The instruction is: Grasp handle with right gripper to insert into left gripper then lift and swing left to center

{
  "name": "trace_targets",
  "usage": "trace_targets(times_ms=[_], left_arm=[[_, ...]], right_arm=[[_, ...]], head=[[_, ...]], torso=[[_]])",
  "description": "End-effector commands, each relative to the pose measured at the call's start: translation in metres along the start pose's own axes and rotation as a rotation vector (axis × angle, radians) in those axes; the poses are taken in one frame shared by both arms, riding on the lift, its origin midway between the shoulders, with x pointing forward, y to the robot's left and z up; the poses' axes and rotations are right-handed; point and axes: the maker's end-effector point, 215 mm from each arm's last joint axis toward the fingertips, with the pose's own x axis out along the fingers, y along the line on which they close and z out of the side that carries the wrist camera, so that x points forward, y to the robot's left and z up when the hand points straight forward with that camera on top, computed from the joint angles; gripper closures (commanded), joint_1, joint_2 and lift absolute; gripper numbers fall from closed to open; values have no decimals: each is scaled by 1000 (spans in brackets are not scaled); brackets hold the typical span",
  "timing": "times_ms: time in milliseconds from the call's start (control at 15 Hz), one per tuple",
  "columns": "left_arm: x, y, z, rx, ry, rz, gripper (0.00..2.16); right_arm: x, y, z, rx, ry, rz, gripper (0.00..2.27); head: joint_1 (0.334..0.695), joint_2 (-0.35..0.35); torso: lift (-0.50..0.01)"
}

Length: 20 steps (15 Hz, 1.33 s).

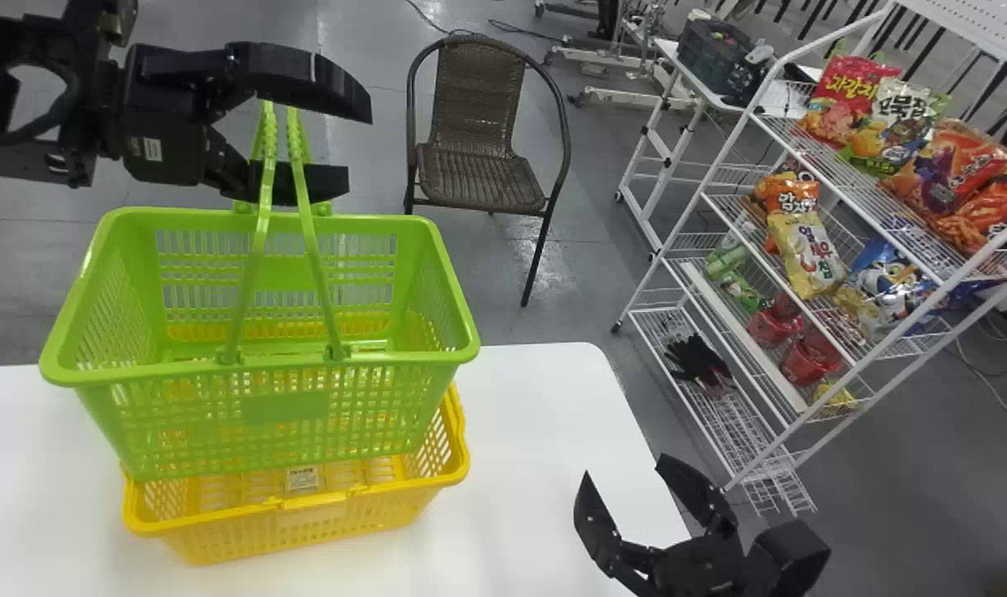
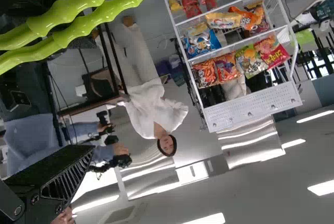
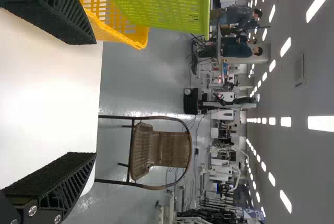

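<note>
Both left gripper (image 1: 351, 143) and right gripper (image 1: 625, 475) gape; green handles (image 1: 256, 249) between the left's fingers, we judge insertion done; full lift and swing remain.

A wicker chair (image 1: 480, 104) stands left of a white rack (image 1: 733, 336) holding snack bags (image 1: 806, 253).

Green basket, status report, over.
Left gripper open around basket handles. Right gripper open, empty. Green basket upright; yellow basket close beneath, could snag.
</note>
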Motion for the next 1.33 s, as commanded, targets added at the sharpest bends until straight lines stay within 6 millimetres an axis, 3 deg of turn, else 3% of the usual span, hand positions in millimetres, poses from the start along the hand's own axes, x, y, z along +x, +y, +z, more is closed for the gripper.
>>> trace_targets(times_ms=[0, 400, 467, 733, 800, 933, 1267], left_arm=[[-5, -9, 7, 15, -7, -6, 137], [-11, -29, 22, 33, -21, -25, 265], [-12, -30, 23, 32, -24, -30, 373], [-15, -30, 23, 30, -26, -35, 1399], [-17, -33, 25, 33, -28, -40, 1409], [-18, -33, 27, 40, -26, -26, 2084], [-31, -31, 32, 46, -36, -4, 2088]], right_arm=[[-1, -1, -2, 0, 1, -2, 46], [-1, 0, -5, 9, 6, -1, 53], [-1, 0, -5, 8, 4, 0, 53], [-1, 0, -5, 9, 6, 1, 56], [-1, 1, -5, 9, 6, 3, 56], [-1, 1, -6, 9, 7, 2, 56], [-2, 1, -9, 10, 8, 1, 66]], head=[[695, -350], [695, -350], [695, -350], [695, -350], [695, -350], [695, -350], [695, -350]], torso=[[0], [0], [0], [0], [0], [0], [0]])
